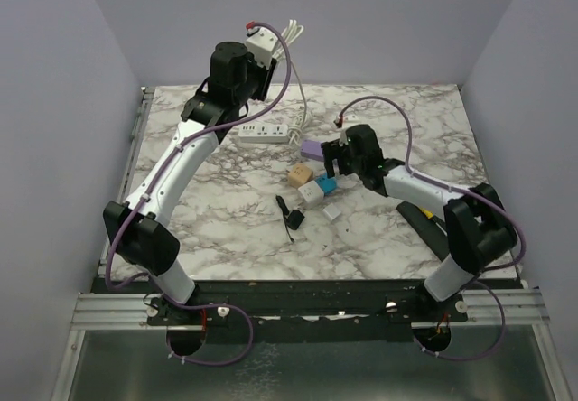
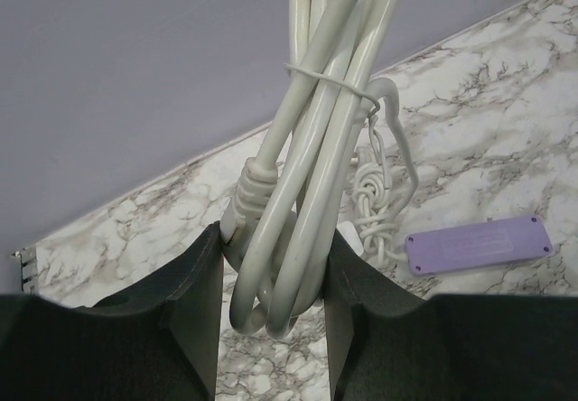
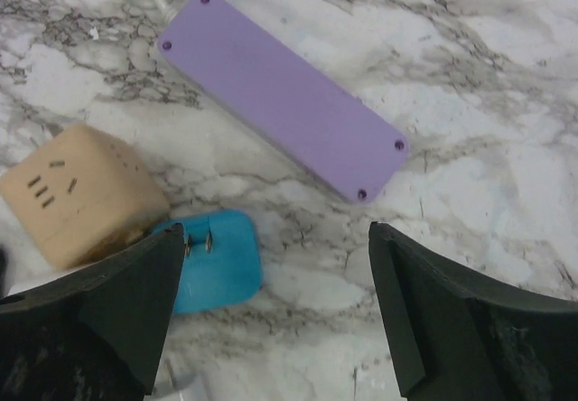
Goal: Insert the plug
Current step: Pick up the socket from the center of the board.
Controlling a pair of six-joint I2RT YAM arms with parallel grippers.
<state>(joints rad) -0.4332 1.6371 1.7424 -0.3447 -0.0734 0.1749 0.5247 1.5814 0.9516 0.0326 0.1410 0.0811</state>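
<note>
My left gripper [image 1: 274, 47] is raised high at the back of the table and is shut on a bundle of white cable [image 2: 302, 193], tied with a thin band, which hangs between its jaws [image 2: 274, 256]. The cable runs down to a white power strip [image 1: 264, 132] lying on the marble. My right gripper [image 3: 278, 247] is open and empty, low over the table. A blue plug [image 3: 215, 261] with two metal prongs facing up lies by its left finger. A purple power strip [image 3: 280, 94] lies face down just beyond it.
A tan socket cube [image 3: 77, 193] touches the blue plug on the left. White cubes [image 1: 312, 193] and a black adapter [image 1: 291, 216] lie near the middle of the marble table [image 1: 226, 229]. A black holder [image 1: 424, 219] lies by the right arm. Walls close in the table.
</note>
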